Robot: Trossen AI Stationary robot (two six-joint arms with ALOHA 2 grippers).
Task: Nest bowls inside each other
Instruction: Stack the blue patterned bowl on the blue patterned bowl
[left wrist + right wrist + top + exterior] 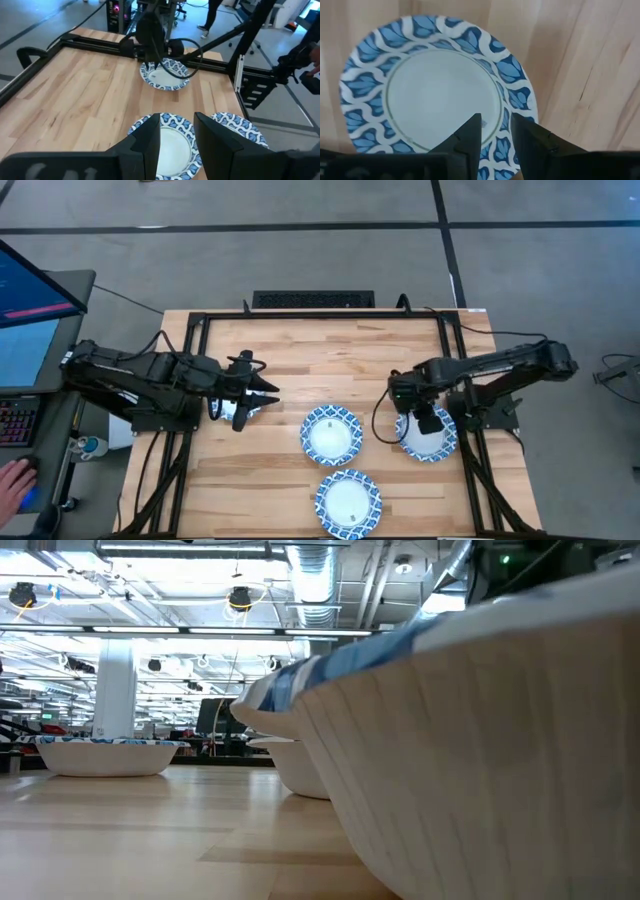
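Three blue-rimmed bowls lie open on the table: a middle bowl (330, 434) (167, 145), a near bowl (349, 502) (480, 740) and a right bowl (427, 434) (437, 87) (164, 75). My right gripper (428, 420) (495, 125) points down over the right bowl, open, one finger over its white centre and one over its patterned rim. My left gripper (262, 392) (177, 135) is open, left of the middle bowl and facing it. Something white and blue (243, 412) shows under it, partly hidden. The low view shows a further bowl (105, 755) resting on the table. My right gripper comes from above at the right bowl's rim (517, 107), its fingers astride the rim's inner edge. I cannot tell whether the fingertips touch the bowl, which lies flat on the table.
A black frame (320, 317) runs along the table's far and side edges. Bare wood lies between the left gripper and the far edge. A person's hand (12, 480) rests at a keyboard left of the table; people stand in the room beyond.
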